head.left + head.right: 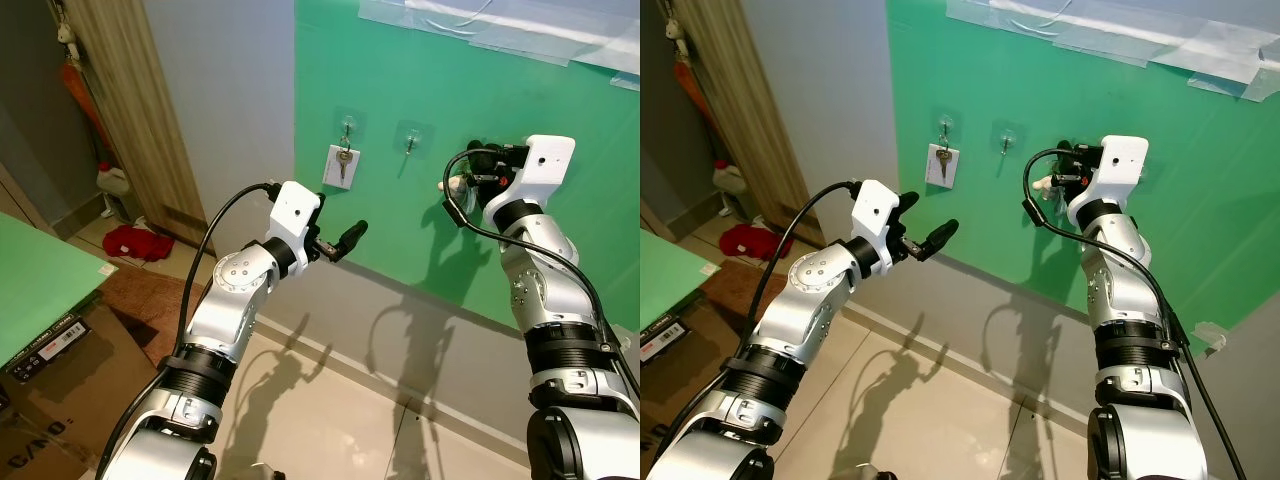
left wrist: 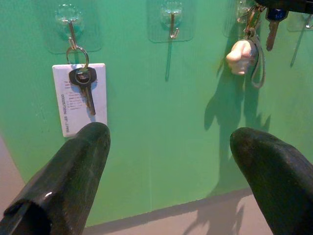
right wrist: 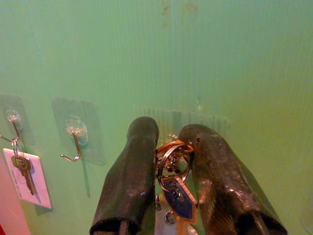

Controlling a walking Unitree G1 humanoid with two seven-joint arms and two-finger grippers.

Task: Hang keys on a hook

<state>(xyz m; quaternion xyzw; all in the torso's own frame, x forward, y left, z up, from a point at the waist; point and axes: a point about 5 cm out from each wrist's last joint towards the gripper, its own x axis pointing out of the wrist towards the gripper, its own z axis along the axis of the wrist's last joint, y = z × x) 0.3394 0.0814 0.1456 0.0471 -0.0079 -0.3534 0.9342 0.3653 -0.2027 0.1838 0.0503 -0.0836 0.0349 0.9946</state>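
green wall panel (image 1: 450, 230), adhesive hooks (image 1: 411, 140), tiled floor (image 1: 330, 400)

home entryway corner, green wall panel (image 1: 420, 70) with adhesive hooks (image 1: 412, 137), tiled floor (image 1: 330, 420), cardboard boxes (image 1: 60, 340)

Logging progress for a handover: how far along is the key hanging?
Done: one key with a white tag hangs on the leftmost hook. In hand: the right gripper holds a key ring up at the green wall. Left: hooking it. The left gripper hovers open.
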